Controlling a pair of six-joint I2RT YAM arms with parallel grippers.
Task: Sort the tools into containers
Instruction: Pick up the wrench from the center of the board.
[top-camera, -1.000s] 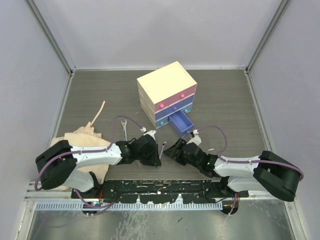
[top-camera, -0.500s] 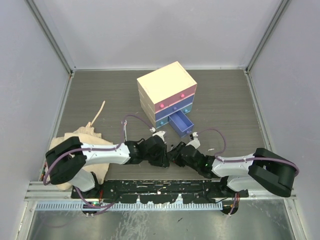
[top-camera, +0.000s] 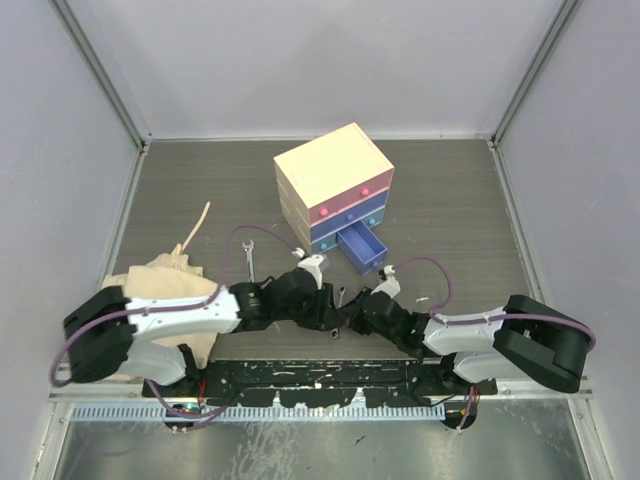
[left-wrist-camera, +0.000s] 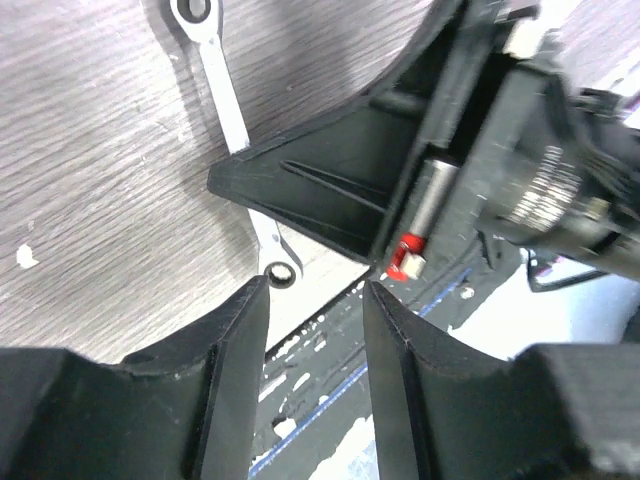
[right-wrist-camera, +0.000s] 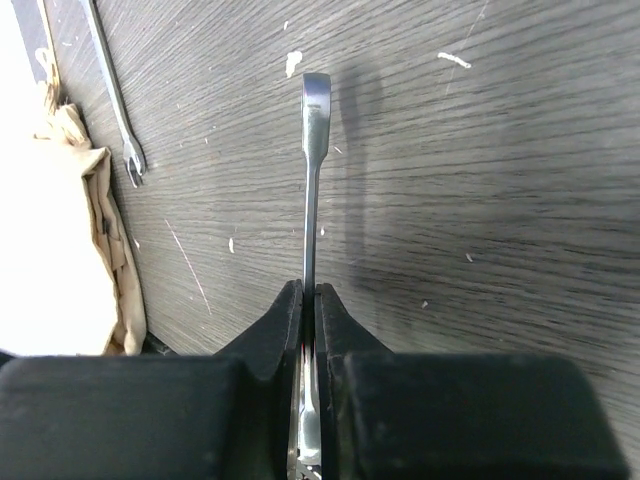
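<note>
Right gripper (right-wrist-camera: 309, 293) newly clamped on wrench (right-wrist-camera: 312, 190), left gripper (left-wrist-camera: 315, 288) open; blue drawer (top-camera: 370, 262) out.

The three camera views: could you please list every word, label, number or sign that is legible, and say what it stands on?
None can be read. The cream chest, its open blue drawer, the clamped wrench and the cloth bag show no print; any marking on the arms is too small or blurred.

Left arm (top-camera: 185, 310) and right arm (top-camera: 465, 325): white tubes, black joints, looping purple cables (top-camera: 446, 288). Left hand (left-wrist-camera: 312, 300), right hand (right-wrist-camera: 307, 295) all black.
</note>
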